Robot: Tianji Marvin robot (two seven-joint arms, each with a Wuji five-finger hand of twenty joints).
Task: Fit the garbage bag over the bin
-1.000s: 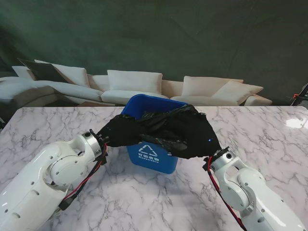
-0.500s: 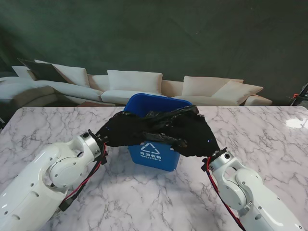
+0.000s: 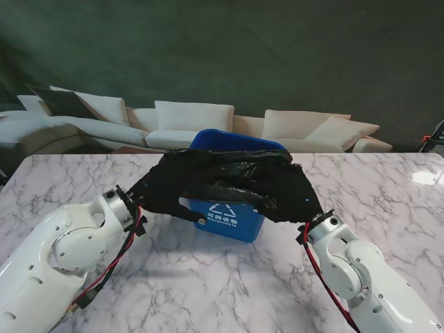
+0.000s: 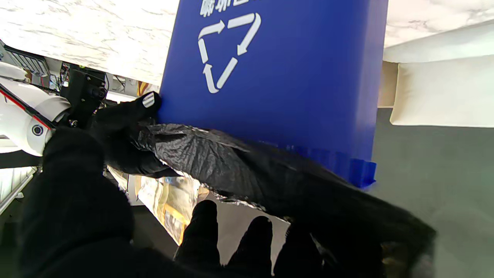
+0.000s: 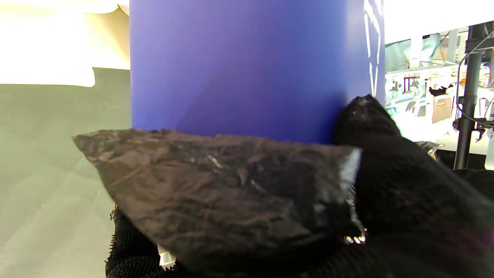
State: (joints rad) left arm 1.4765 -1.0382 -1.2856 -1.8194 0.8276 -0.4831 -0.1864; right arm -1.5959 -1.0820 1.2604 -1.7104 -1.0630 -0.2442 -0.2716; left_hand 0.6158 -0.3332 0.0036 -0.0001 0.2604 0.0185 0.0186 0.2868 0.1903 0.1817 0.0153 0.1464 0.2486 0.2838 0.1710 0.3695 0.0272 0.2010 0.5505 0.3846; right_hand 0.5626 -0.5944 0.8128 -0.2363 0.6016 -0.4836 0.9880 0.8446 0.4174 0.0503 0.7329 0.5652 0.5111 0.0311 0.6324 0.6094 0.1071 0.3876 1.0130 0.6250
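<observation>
You have the blue bin [image 3: 225,215] standing mid-table [image 3: 388,187], tipped slightly, with the black garbage bag [image 3: 229,177] stretched over its near rim. Your left hand [image 3: 163,191], in a black glove, grips the bag's left edge; in the left wrist view its fingers [image 4: 200,227] curl under the plastic beside the bin's front wall. Your right hand [image 3: 291,198] clutches the bag's right edge against the bin's right side.

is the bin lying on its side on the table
No, the blue bin stands upright on the marble table, the black bag held at the near side of its mouth.
</observation>
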